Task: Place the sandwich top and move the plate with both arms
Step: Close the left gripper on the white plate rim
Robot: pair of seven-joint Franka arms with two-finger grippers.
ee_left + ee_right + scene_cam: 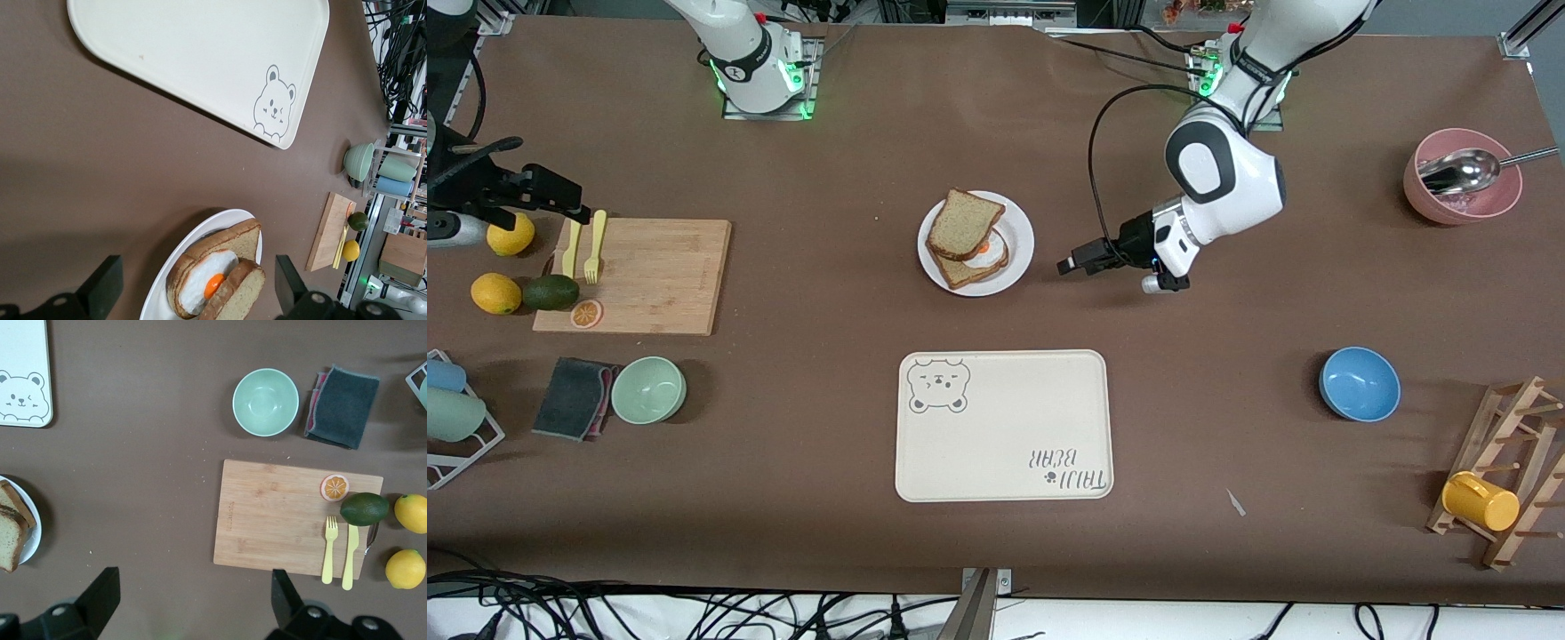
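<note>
The white plate (1021, 233) sits mid-table and carries a bread slice with a fried egg (985, 256). The sandwich top (966, 222) lies tilted on that slice and covers part of the egg. My left gripper (1069, 265) is open and empty, low beside the plate toward the left arm's end. In the left wrist view the plate (167, 280) and the sandwich top (243, 297) show between the open fingers of my left gripper (197, 267). My right gripper (569, 203) is open and empty, up in the air by the cutting board. It also shows in the right wrist view (193, 587).
A cream bear tray (1005, 427) lies nearer the front camera than the plate. A cutting board (640, 276) with fork and knife, lemons, an avocado, a green bowl (649, 389) and a cloth lie toward the right arm's end. A blue bowl (1359, 384), pink bowl (1463, 182) and mug rack lie toward the left arm's end.
</note>
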